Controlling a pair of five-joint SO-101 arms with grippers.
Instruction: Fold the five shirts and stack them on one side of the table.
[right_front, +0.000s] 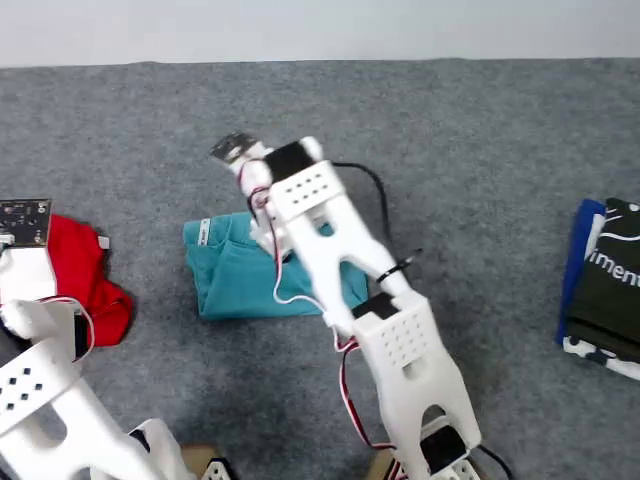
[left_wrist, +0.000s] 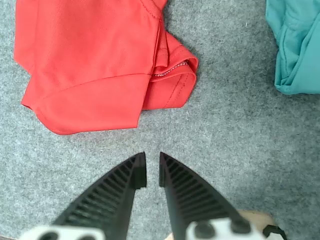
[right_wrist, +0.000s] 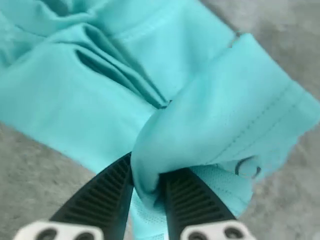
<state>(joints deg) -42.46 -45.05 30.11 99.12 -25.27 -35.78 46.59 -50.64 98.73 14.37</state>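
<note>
A teal shirt (right_front: 235, 275) lies loosely folded in the middle of the grey table. My right gripper (right_wrist: 148, 182) is over it, shut on a raised fold of the teal shirt (right_wrist: 200, 115). A crumpled red shirt (right_front: 85, 275) lies at the left of the table. Over the carpet just beside the red shirt (left_wrist: 95, 65) hangs my left gripper (left_wrist: 152, 172), slightly open with nothing between its fingers. A corner of the teal shirt (left_wrist: 295, 45) also shows in the left wrist view.
A stack of folded shirts sits at the right edge, a dark printed shirt (right_front: 615, 280) on top of a blue one (right_front: 578, 255). Grey carpet (right_front: 480, 150) covers the table. The right arm (right_front: 400, 340) reaches across the middle, trailing cables.
</note>
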